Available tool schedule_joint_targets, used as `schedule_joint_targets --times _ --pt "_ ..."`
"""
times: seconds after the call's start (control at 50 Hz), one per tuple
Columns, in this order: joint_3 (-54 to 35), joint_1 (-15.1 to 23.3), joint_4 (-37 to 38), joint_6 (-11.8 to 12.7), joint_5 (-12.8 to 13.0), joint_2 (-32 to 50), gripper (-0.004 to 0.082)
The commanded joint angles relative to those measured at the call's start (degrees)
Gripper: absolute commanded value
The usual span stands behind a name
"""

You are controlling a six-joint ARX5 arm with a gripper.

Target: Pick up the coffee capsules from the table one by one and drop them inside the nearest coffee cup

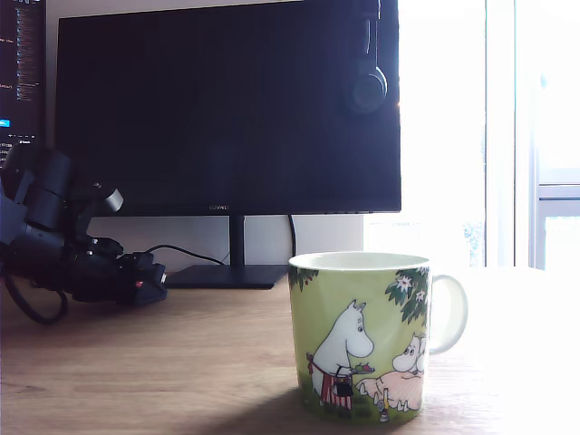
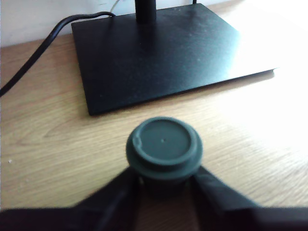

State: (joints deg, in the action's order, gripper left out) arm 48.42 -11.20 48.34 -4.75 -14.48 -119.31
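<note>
In the wrist view the gripper (image 2: 164, 180) is seen closed around a dark grey coffee capsule (image 2: 163, 147) — one finger (image 2: 120, 190) pressed to each side, the flat end facing the camera. Wood-grain table (image 2: 57, 154) lies beneath, with the monitor's black base (image 2: 154, 53) and a cable (image 2: 33, 57) beyond. In the exterior view the arm (image 1: 54, 245) sits low at the left, well apart from the green coffee cup (image 1: 362, 340) — upright on the table, handle to the right.

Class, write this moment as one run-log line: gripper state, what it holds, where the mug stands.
gripper: shut on dark capsule | arm: exterior view's left, near monitor stand | mug: upright on table, apart from arm | drop: not yet done
</note>
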Motion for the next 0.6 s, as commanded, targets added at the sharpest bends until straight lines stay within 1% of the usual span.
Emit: schedule_joint_targets --times 0.0,0.08,0.14,0.2,0.24,0.26,0.28,0.3,0.4,0.46,0.52,0.56,0.58 --pt "-0.3 0.2 -0.4 -1.1 -0.1 -1.4 0.0052" --pt "-0.3 0.3 -0.4 -1.6 -0.1 -1.4 0.0052" --pt "-0.3 0.4 -0.3 -1.8 -0.7 -1.4 0.0052" --pt "-0.3 0.4 -0.5 -1.8 -2.1 -1.0 0.0052" --pt "-0.3 0.4 -0.6 -1.8 -3.7 -0.6 0.0052" --pt "-0.3 0.3 -0.7 -1.8 -3.7 -0.5 0.0052" --pt "-0.3 0.3 -0.8 -1.7 -4.8 -0.2 0.0052" --pt "-0.3 0.2 -1.0 -1.7 -5.1 0.2 0.0052" --pt "-0.3 -0.4 -3.4 -2.1 -5.8 2.7 0.0052" --pt "-0.3 -0.7 -6.1 -2.5 -6.3 4.9 0.0052" --pt "-0.3 -1.2 -9.4 -3.5 -6.9 7.3 0.0052" --pt "-0.4 -1.4 -11.4 -3.5 -7.4 8.8 0.0052" --pt "-0.5 -1.6 -12.8 -4.3 -7.6 9.8 0.0052"
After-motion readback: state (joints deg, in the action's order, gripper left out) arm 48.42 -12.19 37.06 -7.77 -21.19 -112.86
